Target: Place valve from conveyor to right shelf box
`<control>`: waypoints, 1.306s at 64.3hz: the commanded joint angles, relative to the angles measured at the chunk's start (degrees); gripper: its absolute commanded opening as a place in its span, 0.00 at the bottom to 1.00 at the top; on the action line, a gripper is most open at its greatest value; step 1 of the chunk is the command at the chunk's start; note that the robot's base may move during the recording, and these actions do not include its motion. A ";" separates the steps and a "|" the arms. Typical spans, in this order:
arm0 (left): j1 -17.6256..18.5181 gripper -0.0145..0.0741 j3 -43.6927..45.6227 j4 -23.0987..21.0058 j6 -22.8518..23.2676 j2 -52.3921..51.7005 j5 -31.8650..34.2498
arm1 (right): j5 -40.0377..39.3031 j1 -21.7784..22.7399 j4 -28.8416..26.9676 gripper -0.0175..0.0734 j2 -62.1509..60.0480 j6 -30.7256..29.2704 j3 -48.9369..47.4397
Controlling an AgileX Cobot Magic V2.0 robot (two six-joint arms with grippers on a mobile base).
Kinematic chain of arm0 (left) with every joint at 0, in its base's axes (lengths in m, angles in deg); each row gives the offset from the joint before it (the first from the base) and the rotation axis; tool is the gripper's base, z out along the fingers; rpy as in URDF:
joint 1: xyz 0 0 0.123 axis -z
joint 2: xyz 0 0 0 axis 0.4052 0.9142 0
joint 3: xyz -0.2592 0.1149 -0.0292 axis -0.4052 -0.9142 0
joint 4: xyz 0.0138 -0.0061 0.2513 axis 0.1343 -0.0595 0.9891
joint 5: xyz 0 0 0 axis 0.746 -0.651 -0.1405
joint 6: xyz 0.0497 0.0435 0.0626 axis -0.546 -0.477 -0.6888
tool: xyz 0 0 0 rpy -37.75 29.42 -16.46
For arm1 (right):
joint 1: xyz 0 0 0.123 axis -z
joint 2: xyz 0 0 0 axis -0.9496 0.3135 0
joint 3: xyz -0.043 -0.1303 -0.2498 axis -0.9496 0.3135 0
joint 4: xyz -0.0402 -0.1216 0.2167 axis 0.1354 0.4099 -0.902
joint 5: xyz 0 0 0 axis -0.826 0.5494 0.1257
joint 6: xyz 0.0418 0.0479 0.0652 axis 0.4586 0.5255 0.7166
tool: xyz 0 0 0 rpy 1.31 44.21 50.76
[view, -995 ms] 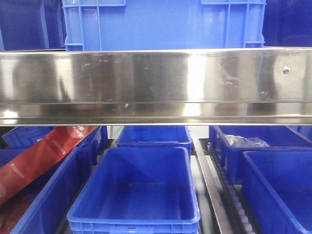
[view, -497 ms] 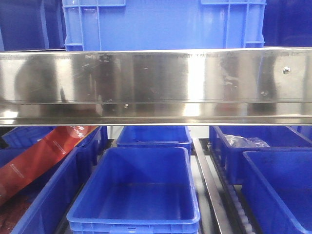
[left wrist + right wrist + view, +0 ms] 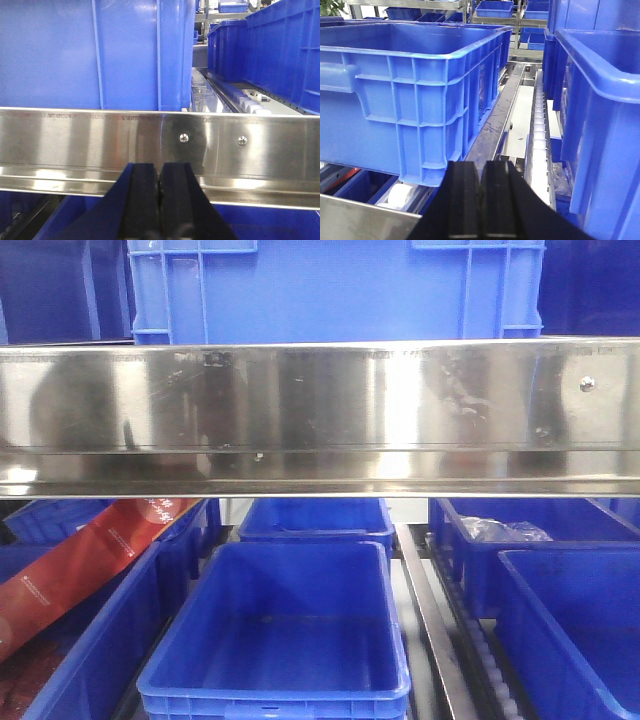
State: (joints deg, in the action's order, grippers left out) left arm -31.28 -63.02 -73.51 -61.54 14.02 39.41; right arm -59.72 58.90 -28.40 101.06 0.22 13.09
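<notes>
Both pincers empty at the shelf rack; no valve in any view.

Going left to right: your left pincer (image 3: 160, 202) has its pads pressed together on nothing, facing the steel shelf rail (image 3: 160, 142) with a tall blue crate (image 3: 95, 52) above it. Your right pincer (image 3: 481, 200) is likewise closed and empty, aimed down the roller lane (image 3: 540, 130) between a left blue crate (image 3: 410, 95) and a right blue crate (image 3: 600, 120). The front view shows an empty blue bin (image 3: 280, 640) below the rail. The pick looks not yet done: you likely need to turn to the conveyor, find the valve, and spread a pincer.
</notes>
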 commanded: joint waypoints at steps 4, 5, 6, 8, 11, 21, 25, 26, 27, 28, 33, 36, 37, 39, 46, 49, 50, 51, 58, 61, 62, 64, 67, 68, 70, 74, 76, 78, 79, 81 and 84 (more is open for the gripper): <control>0.43 0.04 0.14 -0.31 0.34 -0.34 1.07 | -1.37 0.38 0.37 0.02 -0.34 -0.24 0.03; 0.43 0.04 0.14 -0.31 0.34 -0.34 1.07 | -1.37 0.38 0.37 0.02 -0.34 -0.24 0.03; 0.43 0.04 0.14 -0.31 0.34 -0.34 1.07 | -1.29 0.38 0.51 0.02 -0.34 -0.24 0.03; 0.43 0.04 0.14 -0.31 0.34 -0.34 1.07 | -1.29 0.56 1.22 0.02 -0.46 -0.24 0.03; 0.43 0.04 0.14 -0.31 0.34 -0.34 1.07 | -1.29 1.24 2.26 0.02 -1.05 -0.24 0.23; 0.43 0.04 0.14 -0.31 0.34 -0.34 1.07 | -1.25 7.32 2.61 0.02 -6.51 -0.24 3.55; 0.43 0.04 0.14 -0.31 0.34 -0.34 1.07 | -1.25 10.32 2.61 0.02 -10.43 -0.24 6.42; 0.43 0.04 0.14 -0.31 0.34 -0.34 1.07 | -1.25 10.86 2.61 0.02 -11.26 -0.24 7.13; 0.43 0.04 0.14 -0.31 0.34 -0.34 1.07 | -1.25 11.64 2.61 0.02 -12.52 -0.24 8.25; 0.43 0.04 0.14 -0.31 0.34 -0.34 1.07 | -1.43 12.11 2.61 0.02 -13.36 -0.24 9.03; 0.43 0.04 0.14 -0.31 0.34 -0.34 1.07 | -1.43 13.97 2.61 0.02 -17.51 -0.24 13.48; 0.43 0.04 0.14 -0.31 0.34 -0.34 1.07 | -1.56 14.31 2.61 0.02 -20.28 -0.24 15.94; 0.43 0.04 0.14 -0.31 0.34 -0.34 1.07 | -1.70 14.46 2.61 0.02 -21.06 -0.24 17.13; 0.43 0.04 0.14 -0.31 0.34 -0.34 1.07 | -2.20 14.46 2.65 0.02 -23.36 -0.24 19.07; 0.43 0.04 0.14 -0.31 0.34 -0.34 1.07 | -3.57 14.46 2.75 0.02 -28.74 -0.24 24.26; 0.43 0.04 0.14 -0.31 0.34 -0.34 1.07 | -3.96 14.46 3.17 0.02 -30.77 -0.24 26.33; 0.43 0.04 0.14 -0.31 0.34 -0.34 1.07 | -3.95 14.46 3.41 0.02 -31.74 -0.24 27.12; 0.43 0.04 0.14 -0.31 0.34 -0.34 1.07 | -4.07 14.46 3.42 0.02 -32.05 -0.24 27.36; 0.43 0.04 0.14 -0.31 0.34 -0.34 1.07 | -5.67 14.46 4.62 0.02 -32.05 -0.24 28.48; 0.43 0.04 0.14 -0.31 0.34 -0.34 1.07 | -4.19 14.46 4.73 0.02 -32.05 -0.24 28.48; 0.43 0.04 0.14 -0.31 0.34 -0.34 1.07 | -4.34 14.46 4.73 0.02 -32.05 -0.24 28.48; 0.43 0.04 0.14 -0.31 0.34 -0.34 1.07 | -4.34 14.46 4.87 0.02 -32.05 -0.24 28.48; 0.43 0.04 0.14 -0.31 0.34 -0.34 1.21 | -4.34 14.46 4.87 0.02 -32.05 -0.24 28.48; 0.43 0.04 0.14 -0.31 0.34 -0.34 1.21 | -4.34 14.46 4.87 0.02 -32.05 -0.24 28.48; 0.43 0.04 0.14 -0.31 0.34 -0.34 1.21 | -4.34 14.46 4.87 0.02 -32.05 -0.24 28.48; 0.43 0.04 0.14 -0.31 0.34 -0.34 1.21 | -4.45 14.46 4.87 0.02 -32.05 -0.24 28.48; 0.43 0.04 0.14 -0.31 0.34 -0.34 1.21 | -4.45 14.46 4.87 0.02 -32.05 -0.24 28.48; 0.43 0.04 0.14 -0.31 0.34 -0.34 1.21 | -4.45 14.46 4.87 0.02 -32.05 -0.24 28.48; 0.43 0.04 0.14 -0.31 0.34 -0.34 1.21 | -4.45 14.46 4.87 0.02 -32.05 -0.24 28.48; 0.43 0.04 0.14 -0.31 0.34 -0.34 1.21 | -4.45 14.46 4.87 0.02 -32.05 -0.24 28.48; 0.43 0.04 0.14 -0.31 0.34 -0.34 1.21 | -4.45 14.46 4.87 0.02 -32.05 -0.24 28.48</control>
State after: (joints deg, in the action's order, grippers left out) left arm -31.28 -63.02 -73.51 -61.54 13.92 39.52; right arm -62.71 73.11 -24.03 69.20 0.12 41.50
